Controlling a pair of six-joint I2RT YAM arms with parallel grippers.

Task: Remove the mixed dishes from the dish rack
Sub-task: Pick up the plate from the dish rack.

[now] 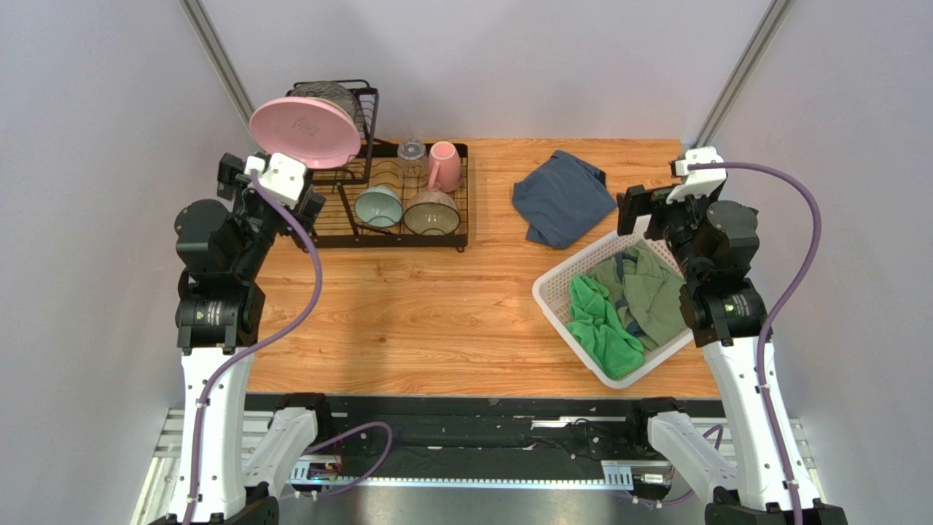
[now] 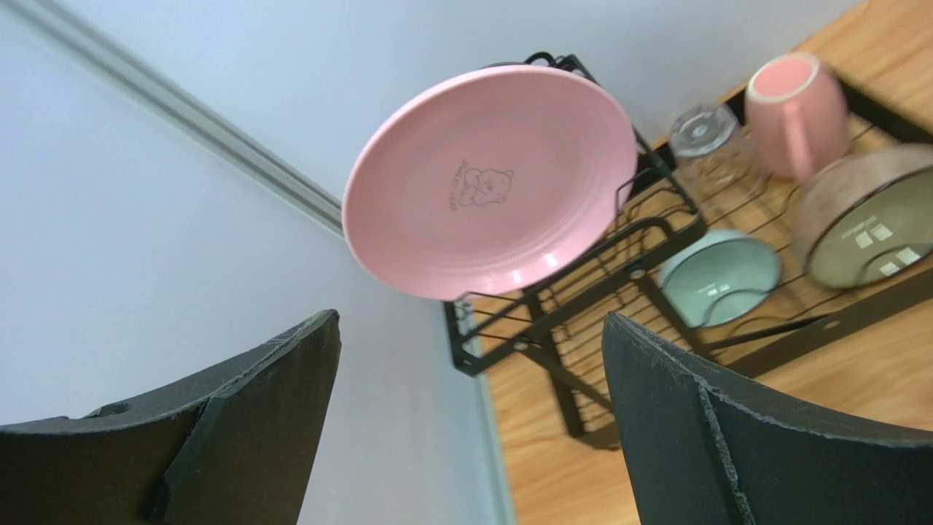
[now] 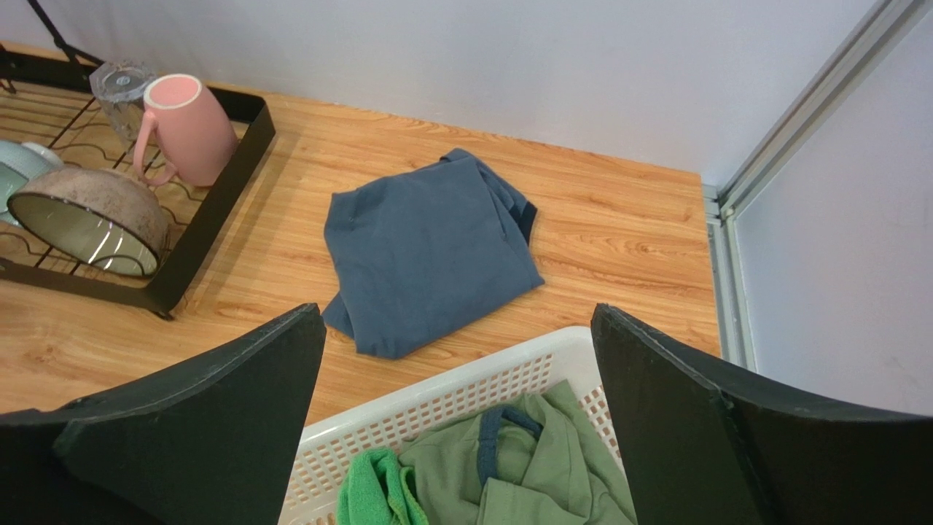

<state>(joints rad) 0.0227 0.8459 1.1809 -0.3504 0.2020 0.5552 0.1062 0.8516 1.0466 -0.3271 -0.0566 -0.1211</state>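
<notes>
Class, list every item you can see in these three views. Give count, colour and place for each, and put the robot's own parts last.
table: one, light wood, under everything
dish rack: one, black wire, far left of table
plates: two, one pink, one dark grey patterned behind it, tilted in the rack's raised section
teal bowl: one, pale teal, rack tray
tan bowl: one, tan-olive, right of teal bowl
mug: one, pink, tray's back right
tumbler: one, clear, left of mug
folded garment: one, dark blue, right of rack
basket: one, white lattice, near right
green clothes: two, bright and dull green, in basket
left end effector: black, open, facing plate
right end effector: black, open, over basket's far edge

Wooden table (image 1: 438,306), pale grey walls (image 1: 493,55)
</notes>
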